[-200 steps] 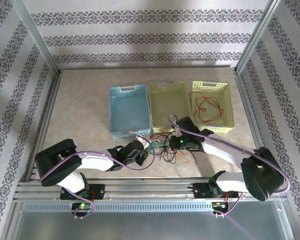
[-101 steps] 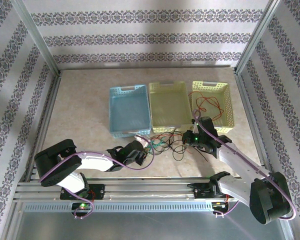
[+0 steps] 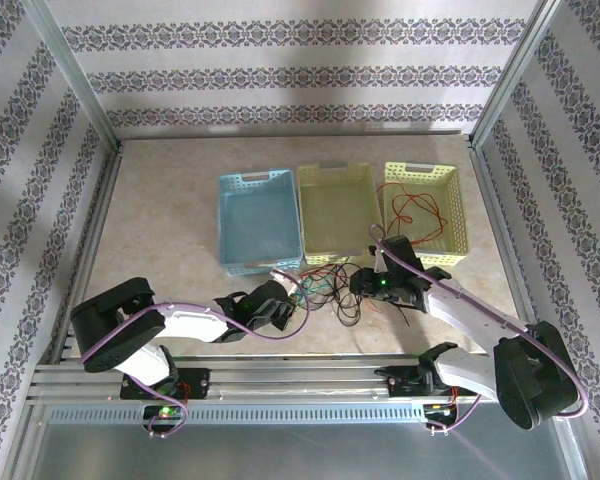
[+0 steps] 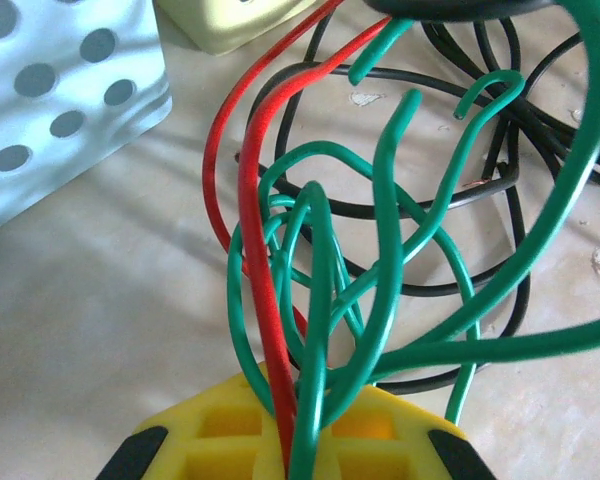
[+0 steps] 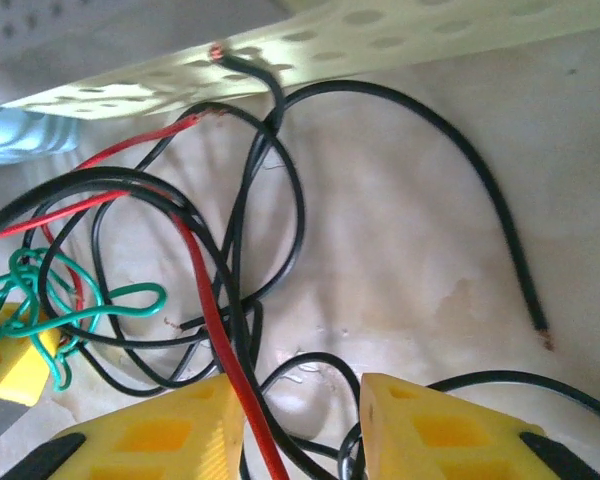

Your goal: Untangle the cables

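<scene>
The cables lie in a loose tangle (image 3: 332, 288) on the table in front of the baskets, between my two grippers. My left gripper (image 4: 300, 405) is shut on a bundle of green cable (image 4: 385, 250) loops and one red cable (image 4: 252, 200) strand; black cable (image 4: 480, 190) loops lie on the table beyond. My right gripper (image 5: 300, 425) stands open just right of the tangle. A red cable (image 5: 212, 320) strand and black cable (image 5: 290, 200) loops pass between its yellow fingers (image 5: 170, 435), unpinched. From above, the left gripper (image 3: 288, 300) and right gripper (image 3: 360, 285) face each other.
Three baskets stand in a row behind the tangle: blue (image 3: 230, 225), pale yellow-green (image 3: 310, 215) and yellow (image 3: 455, 215), the last with a red wire (image 3: 420, 212) inside. Basket walls (image 5: 380, 40) stand close behind the cables. Open tabletop lies to the left.
My right gripper swung right, drawing the black loops out, then came back left to the tangle and opened. The left gripper kept its hold and stayed put.
</scene>
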